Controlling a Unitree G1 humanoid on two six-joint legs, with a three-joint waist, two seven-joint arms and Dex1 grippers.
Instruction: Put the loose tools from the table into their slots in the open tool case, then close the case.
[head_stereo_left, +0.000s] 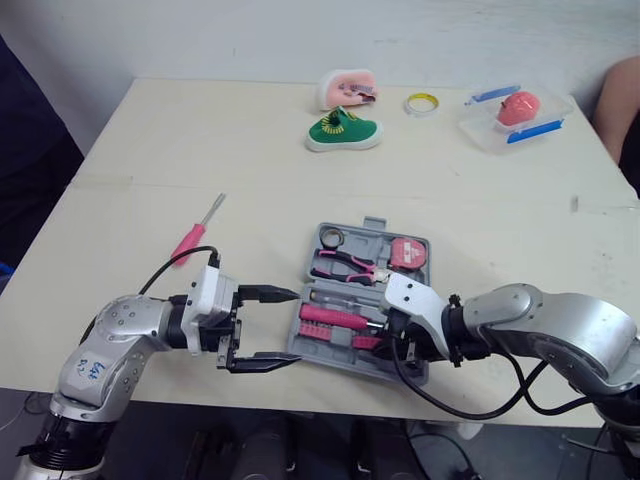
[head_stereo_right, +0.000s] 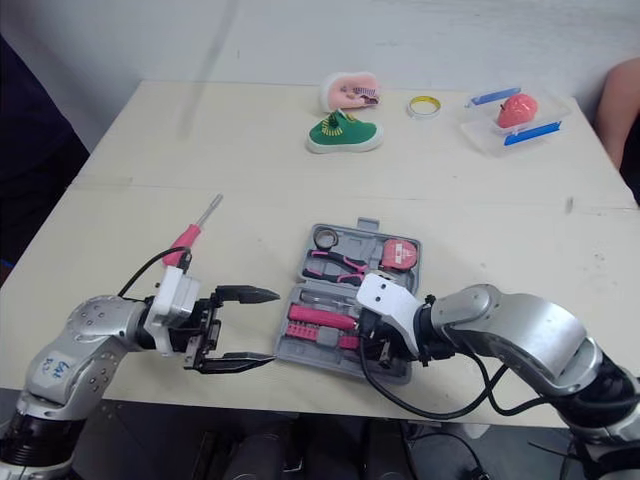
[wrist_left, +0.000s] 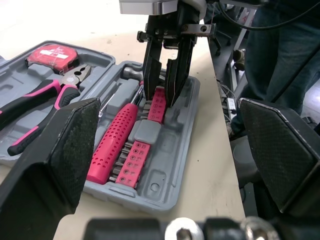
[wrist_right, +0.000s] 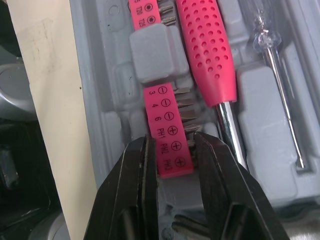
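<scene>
Beige table (head_stereo_left: 150, 150) bore the open tool case (wrist_left: 167, 172). Right pincer (wrist_right: 172, 145) clenched the bit strip (wrist_right: 162, 107) at its slot, and skewed pressing could jam it. Left pincer (head_stereo_left: 296, 326) gaped nearby, with the screwdriver (head_stereo_left: 192, 240) beyond it.

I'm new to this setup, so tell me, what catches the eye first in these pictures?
The open grey tool case near the front edge of the table, where the right gripper has its fingers closed on a pink bit holder. The left gripper hovers open just left of the case, and a pink screwdriver lies loose farther left.
</scene>
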